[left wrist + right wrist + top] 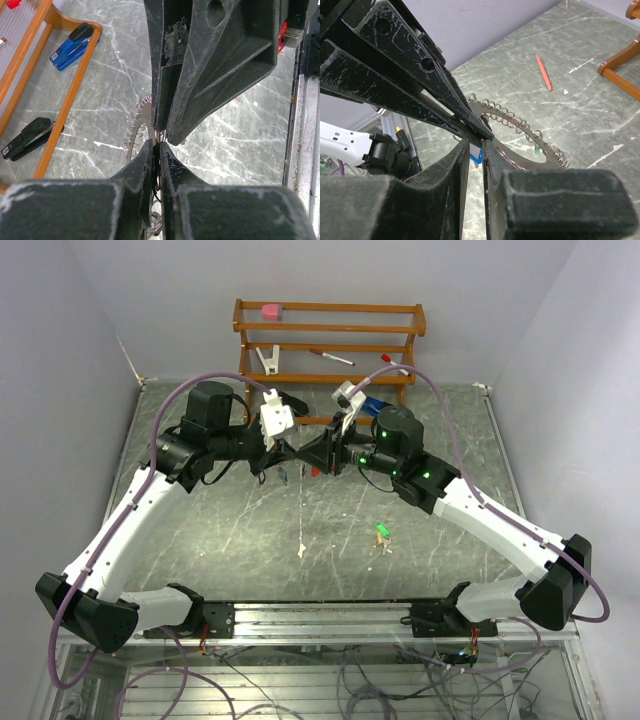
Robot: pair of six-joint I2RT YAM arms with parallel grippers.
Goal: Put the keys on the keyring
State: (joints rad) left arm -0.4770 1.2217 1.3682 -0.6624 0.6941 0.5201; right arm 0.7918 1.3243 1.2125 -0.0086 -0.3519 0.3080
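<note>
Above the middle of the table my two grippers meet tip to tip. The left gripper point(291, 451) point(157, 150) is shut on the keyring point(136, 125) point(525, 131), a flat hoop fringed with small wire coils. A blue tag point(477, 157) and a green tag point(538, 149) show by the hoop. The right gripper point(322, 454) point(476, 150) touches the same spot. Its jaws stand a narrow slit apart, and the left fingers point(445, 85) hide whether they pinch anything. A green-headed key point(381, 531) and a second small key point(386, 546) lie loose on the table.
A wooden rack point(330, 340) at the back holds a pink eraser point(271, 311) and a red pen point(330, 357), with a blue stapler point(72, 45) and a black stapler point(27, 137) on the marble under its low rail. Another red pen point(543, 72) lies on the marble. A pale scrap point(301, 551) lies near the front rail point(320, 615).
</note>
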